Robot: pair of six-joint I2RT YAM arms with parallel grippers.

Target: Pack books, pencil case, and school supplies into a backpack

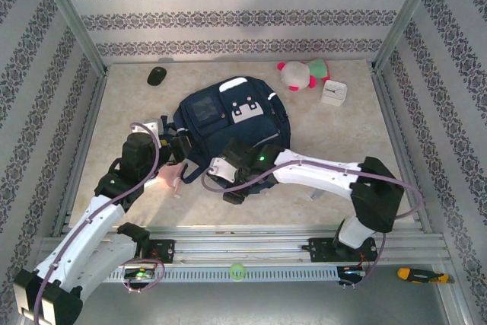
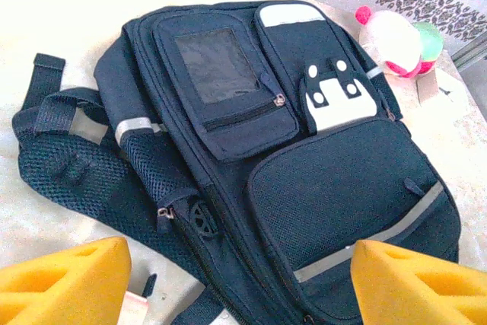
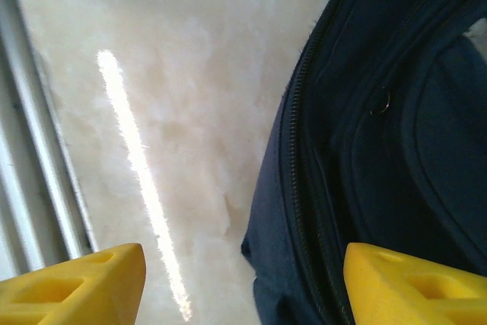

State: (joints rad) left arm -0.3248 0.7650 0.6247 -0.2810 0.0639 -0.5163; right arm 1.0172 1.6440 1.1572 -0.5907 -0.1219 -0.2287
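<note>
Pale tabletop (image 1: 365,127) bears the backpack (image 1: 228,119), contents hidden; left tool (image 2: 240,264) and right tool (image 3: 243,264) wide.

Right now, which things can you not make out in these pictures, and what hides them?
Top view: the right arm covers the backpack's near end, hiding its main opening.
Left wrist view: the bottom edge cuts off the pale pink piece; shape unclear.
Top view: the clock face is too small to read.

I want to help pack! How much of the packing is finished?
Done: hard to tell, the backpack looks zipped shut. In hand: nothing; the left end effector and right end effector hang open by it. Left: the pink piece lying on the table.
</note>
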